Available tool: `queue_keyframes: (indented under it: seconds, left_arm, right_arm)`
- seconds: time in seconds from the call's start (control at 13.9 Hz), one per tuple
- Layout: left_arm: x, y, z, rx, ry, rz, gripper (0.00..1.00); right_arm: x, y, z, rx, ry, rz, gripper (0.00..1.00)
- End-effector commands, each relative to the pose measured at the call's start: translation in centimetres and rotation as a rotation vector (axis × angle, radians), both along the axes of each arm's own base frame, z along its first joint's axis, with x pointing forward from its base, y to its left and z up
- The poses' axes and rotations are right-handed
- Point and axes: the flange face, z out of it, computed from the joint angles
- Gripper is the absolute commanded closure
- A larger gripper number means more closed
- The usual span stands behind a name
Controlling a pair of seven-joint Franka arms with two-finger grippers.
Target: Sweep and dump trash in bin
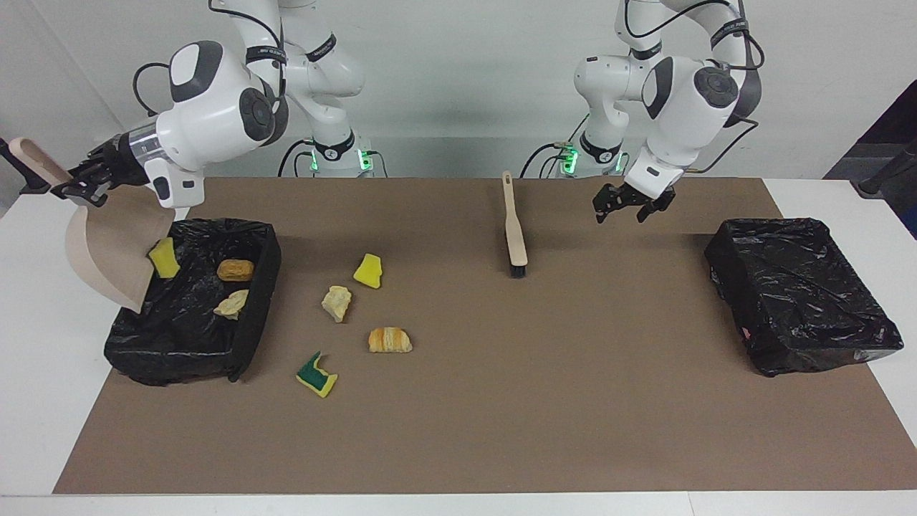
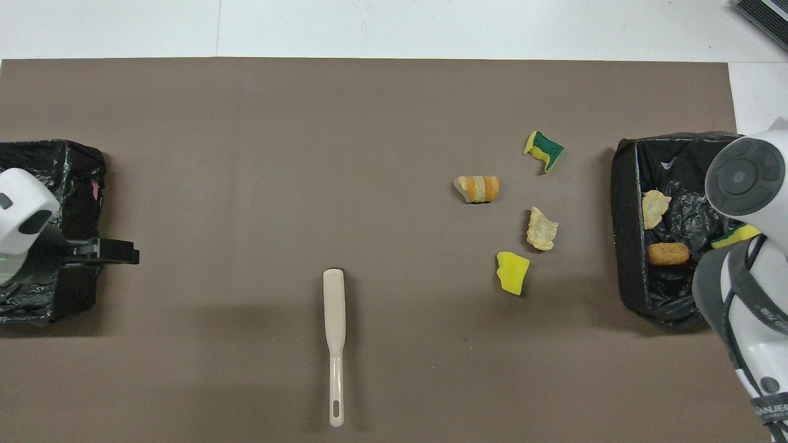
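My right gripper (image 1: 75,188) is shut on the handle of the beige dustpan (image 1: 107,247) and holds it tilted over the black-lined bin (image 1: 259,301). A yellow sponge bit (image 1: 163,258) sits at the pan's lip over the bin. A croissant (image 1: 235,269) and a bread chunk (image 1: 231,304) lie in the bin. On the mat beside the bin lie a yellow sponge bit (image 1: 367,271), a bread chunk (image 1: 336,302), a croissant (image 1: 390,340) and a green-and-yellow sponge piece (image 1: 316,375). The brush (image 1: 514,233) lies on the mat. My left gripper (image 1: 630,206) hangs open and empty well away from it.
A second black-bagged bin (image 1: 802,294) stands at the left arm's end of the table. The brown mat (image 1: 501,416) covers most of the white table. In the overhead view the brush (image 2: 334,332) lies lengthwise with its handle toward the robots.
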Motion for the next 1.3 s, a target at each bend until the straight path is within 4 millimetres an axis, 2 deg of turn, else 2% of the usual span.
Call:
queue_keyframes:
  seconds: [0.0,0.07,0.22,0.29,0.36,0.51,0.72,0.87,1.08,1.15,1.23]
  left_arm:
    - [3.5,-0.1,3.5,0.037,0.049,-0.036,0.0]
    - [3.9,-0.5,4.8,0.047,0.044,-0.051,0.0]
    - [4.0,-2.1,5.1,0.079,0.045,-0.091,0.0]
    - [3.9,-3.9,5.1,0.08,0.047,-0.12,0.0]
    - [3.8,-4.6,5.4,0.09,0.049,-0.138,0.0]
    - [3.5,-4.5,8.5,0.09,0.037,-0.139,0.0]
    - [3.1,-4.1,9.8,0.09,0.027,-0.13,0.0]
    - [2.3,-3.8,10.9,0.083,0.012,-0.125,0.0]
    - [1.8,-3.2,10.7,0.084,0.015,-0.115,0.0]
    - [1.8,-3.2,10.7,0.084,0.01,-0.115,0.0]
    - [1.8,-3.2,10.7,0.084,0.007,-0.115,0.0]
  right_arm:
    - [1.0,1.3,1.3,0.072,-0.03,-0.002,1.0]
    - [1.0,1.4,1.6,0.13,-0.055,-0.02,1.0]
    - [1.6,2.0,2.0,0.228,-0.106,-0.051,1.0]
    - [1.7,3.0,1.5,0.284,-0.111,-0.055,1.0]
    - [1.8,4.8,0.9,0.352,-0.149,-0.071,1.0]
    - [2.2,7.7,0.7,0.452,-0.291,-0.121,1.0]
    - [4.0,13.6,0.9,0.671,-0.432,-0.207,1.0]
    - [4.2,17.3,0.4,0.795,-0.542,-0.323,1.0]
    - [3.5,25.9,-1.2,0.858,-0.675,-0.448,1.0]
    - [3.2,28.1,-1.8,0.873,-0.707,-0.531,1.0]
    - [3.4,29.3,-2.4,0.91,-0.746,-0.652,1.0]
